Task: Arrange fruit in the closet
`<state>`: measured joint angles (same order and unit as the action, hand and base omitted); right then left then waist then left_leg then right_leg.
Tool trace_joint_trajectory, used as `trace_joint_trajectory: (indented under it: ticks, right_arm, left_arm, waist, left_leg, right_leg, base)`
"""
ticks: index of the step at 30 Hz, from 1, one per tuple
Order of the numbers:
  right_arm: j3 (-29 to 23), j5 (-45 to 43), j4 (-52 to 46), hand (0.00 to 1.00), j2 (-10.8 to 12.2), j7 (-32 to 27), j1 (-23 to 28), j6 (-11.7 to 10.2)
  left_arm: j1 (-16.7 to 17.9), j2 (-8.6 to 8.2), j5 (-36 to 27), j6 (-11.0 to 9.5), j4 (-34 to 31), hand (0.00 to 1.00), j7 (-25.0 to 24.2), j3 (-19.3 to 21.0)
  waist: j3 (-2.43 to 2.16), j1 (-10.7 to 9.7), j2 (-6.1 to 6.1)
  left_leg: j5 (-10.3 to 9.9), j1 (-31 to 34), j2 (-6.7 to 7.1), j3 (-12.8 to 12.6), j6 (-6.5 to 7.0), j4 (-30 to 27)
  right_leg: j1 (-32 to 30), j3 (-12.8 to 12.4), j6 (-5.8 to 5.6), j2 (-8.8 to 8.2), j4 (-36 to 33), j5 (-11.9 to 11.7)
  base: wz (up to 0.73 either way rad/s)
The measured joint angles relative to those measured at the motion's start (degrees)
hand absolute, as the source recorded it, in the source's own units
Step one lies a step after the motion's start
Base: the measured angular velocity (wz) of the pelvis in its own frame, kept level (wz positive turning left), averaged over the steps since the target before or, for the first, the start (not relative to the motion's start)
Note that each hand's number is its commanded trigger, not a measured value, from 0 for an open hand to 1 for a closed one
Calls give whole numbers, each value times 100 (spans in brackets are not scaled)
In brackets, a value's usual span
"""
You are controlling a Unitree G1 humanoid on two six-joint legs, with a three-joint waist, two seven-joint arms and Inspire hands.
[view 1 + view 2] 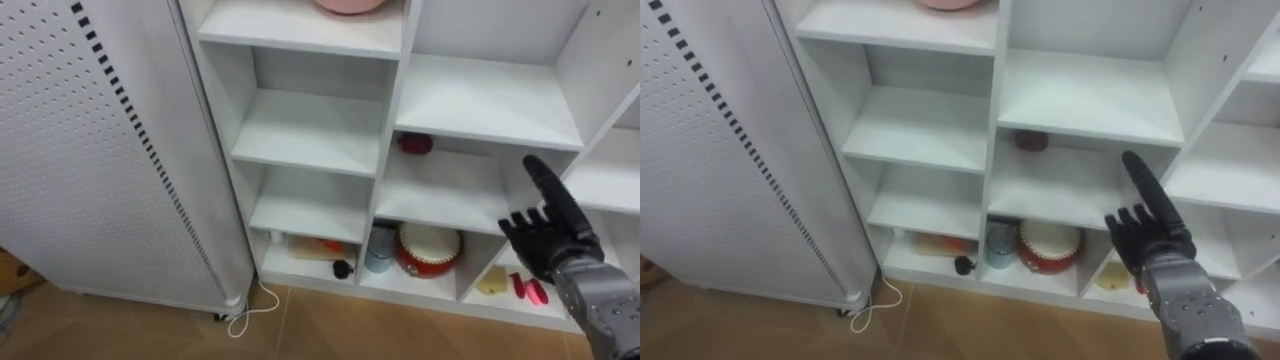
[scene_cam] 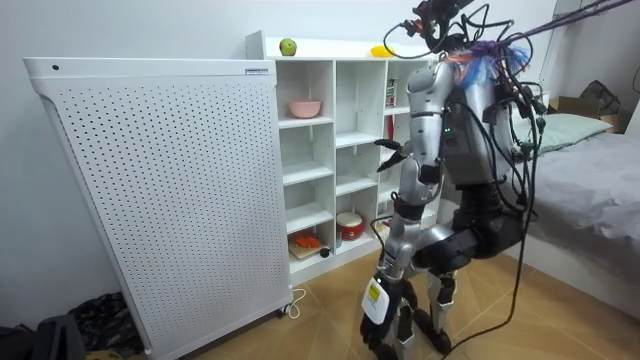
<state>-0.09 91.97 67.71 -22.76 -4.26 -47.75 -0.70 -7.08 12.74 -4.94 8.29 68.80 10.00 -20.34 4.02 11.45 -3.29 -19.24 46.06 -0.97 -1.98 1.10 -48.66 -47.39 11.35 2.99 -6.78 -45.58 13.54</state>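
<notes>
Closet [image 1: 480, 100]: white open shelving unit, upright, divided into columns of compartments.

Green apple [image 2: 288, 47]: round and upright on the closet's top board, toward the room view's left end.

Yellow fruit [image 2: 381, 50]: lies on the same top board, well apart from the apple; kind not determinable.

Dark red fruit [image 1: 415, 144]: small and rounded, at the back left of the middle column's compartment just above the bottom one.

Orange item [image 1: 318, 246]: lies flat in the bottom left compartment.

Yellow piece [image 1: 491, 282] and red pieces [image 1: 531, 290]: side by side in the bottom right compartment; kinds not determinable.
</notes>
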Motion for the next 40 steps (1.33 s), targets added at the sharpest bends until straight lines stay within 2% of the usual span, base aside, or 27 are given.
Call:
trace_joint_trajectory:
  ticks: [1, 3, 5, 8, 11, 13, 14, 15, 17, 18, 20, 22, 24, 25, 26, 28, 31, 34, 38, 40]
  right_arm:
    - [108, -1, 162, 0, 3, 196, 114, 72]
    - [143, -54, 248, 0, 7, 438, 422, 187]
    - [134, -278, 294, 0, 14, 604, 727, 208]
    - [164, -647, 478, 0, 22, 818, 1009, 218]
    - [163, -989, 616, 0, 115, 948, 1494, 263]
    - [233, -1294, 647, 0, 199, 976, 1902, 335]
    - [265, -1397, 658, 0, 218, 987, 2012, 344]
    - [279, -1736, 671, 0, 276, 1010, 2246, 346]
    - [345, -2150, 702, 0, 382, 1059, 2679, 344]
    - [405, -2404, 709, 0, 463, 1077, 3007, 358]
    - [404, -2990, 759, 0, 570, 1140, 3424, 453]
    - [396, -3795, 809, 0, 686, 1105, 3867, 453]
    - [386, -4244, 839, 0, 759, 1038, 4114, 454]
    - [378, -4533, 840, 0, 811, 992, 4253, 451]
    - [378, -4648, 840, 0, 844, 963, 4297, 450]
    - [177, -4966, 826, 0, 966, 863, 4541, 440]
    - [103, -5496, 809, 0, 985, 815, 4829, 423]
    - [95, -6114, 782, 0, 1024, 818, 5084, 410]
    - [109, -7029, 785, 0, 1075, 943, 5173, 389]
    - [130, -7246, 784, 0, 1083, 1061, 5175, 378]
  left_arm:
    - [-33, 15, -1, 26, 10, 0, -69, 0]
    - [-105, 16, -40, 43, 108, 0, -163, 2]
    - [-247, 12, -40, 36, 213, 0, -256, 52]
    - [-356, 42, -64, -8, 234, 0, -315, 311]
    - [-496, 131, -60, -92, 267, 0, -350, 622]
    - [-561, 143, -54, -123, 297, 0, -349, 817]
    - [-523, 141, -54, -133, 324, 0, -350, 867]
    - [-481, 143, -47, -157, 325, 0, -350, 1042]
    - [-364, 159, 5, -172, 285, 0, -337, 1254]
    - [-260, 162, 30, -211, 265, 0, -334, 1338]
    - [-78, 160, 203, -272, 267, 0, -356, 1563]
    - [200, 163, 351, -360, 214, 0, -346, 1796]
    - [387, 156, 504, -369, 143, 0, -333, 1856]
    - [561, 152, 659, -381, 74, 0, -314, 1897]
    - [618, 152, 698, -394, 3, 0, -286, 1925]
    - [944, 104, 963, -452, -264, 0, -143, 2275]
    - [1101, 7, 1036, -478, -309, 0, 47, 2584]
    - [1235, -98, 1185, -488, -369, 0, 228, 2878]
    - [1408, -114, 1480, -514, -367, 0, 275, 2918]
    - [1548, -116, 1896, -491, -364, 0, 277, 2918]
  waist:
    - [8, 2, 14]
    - [15, -15, 36]
    - [15, -35, 82]
    - [11, -70, 184]
    - [-12, -212, 236]
    - [-72, -261, 301]
    - [-88, -281, 326]
    - [-154, -355, 368]
    - [-239, -401, 406]
    - [-309, -457, 394]
    - [-341, -517, 387]
    - [-369, -574, 345]
    - [-380, -713, 329]
    - [-399, -781, 298]
    - [-398, -811, 285]
    - [-413, -865, 252]
    - [-403, -944, 294]
    - [-398, -949, 298]
    - [-405, -941, 260]
    - [-403, -939, 249]
  left_leg:
    - [33, -158, -30, -2, 20, 134]
    - [98, -421, -34, 9, 17, 390]
    - [183, -712, -37, 49, 11, 711]
    - [270, -1158, -36, 22, -6, 1165]
    - [464, -1730, -42, -48, -26, 1797]
    - [604, -2168, -23, -130, -17, 2220]
    - [622, -2293, -11, -137, -16, 2305]
    - [663, -2527, 8, -141, -14, 2527]
    - [713, -2942, 30, -144, -16, 2867]
    - [736, -3194, 46, -146, -25, 3075]
    - [748, -3571, 49, -156, -27, 3313]
    - [748, -3954, 43, -189, -27, 3502]
    - [748, -4171, 48, -185, -27, 3574]
    - [748, -4300, 46, -217, -27, 3642]
    - [748, -4372, 42, -254, -27, 3677]
    - [747, -4614, 20, -351, -27, 3808]
    - [727, -4823, -18, -394, -4, 3906]
    - [698, -5037, -26, -425, -6, 3949]
    - [690, -5096, -24, -503, -21, 3930]
    - [690, -5156, -39, -539, -28, 3928]
  right_leg:
    - [168, 39, 51, 8, 161, -67]
    - [442, 92, 45, 11, 387, -84]
    - [754, 163, 32, 19, 689, -137]
    - [1216, 198, 7, 93, 1149, -237]
    - [1813, 357, -36, 101, 1692, -316]
    - [2213, 414, -78, 103, 2013, -363]
    - [2316, 414, -89, 103, 2076, -369]
    - [2517, 421, -118, 118, 2244, -384]
    - [2896, 434, -159, 181, 2496, -397]
    - [3096, 443, -185, 185, 2596, -381]
    - [3419, 465, -218, 200, 2715, -360]
    - [3746, 512, -223, 227, 2842, -358]
    - [4040, 656, -255, 235, 3041, -375]
    - [4178, 657, -274, 251, 3133, -383]
    - [4239, 653, -281, 259, 3159, -388]
    - [4485, 606, -321, 309, 3316, -414]
    - [4688, 590, -337, 311, 3317, -405]
    - [4853, 478, -340, 350, 3345, -398]
    - [4850, 322, -317, 408, 3383, -423]
    - [4856, 268, -296, 439, 3392, -452]
  base:
    - [-3]
    - [10]
    - [13]
    - [3]
    - [28]
    - [6]
    - [0]
    - [0]
    - [0]
    - [0]
    - [-3]
    - [-18]
    - [1]
    - [0]
    - [-4]
    - [-6]
    - [-1]
    - [-6]
    - [-18]
    - [-17]
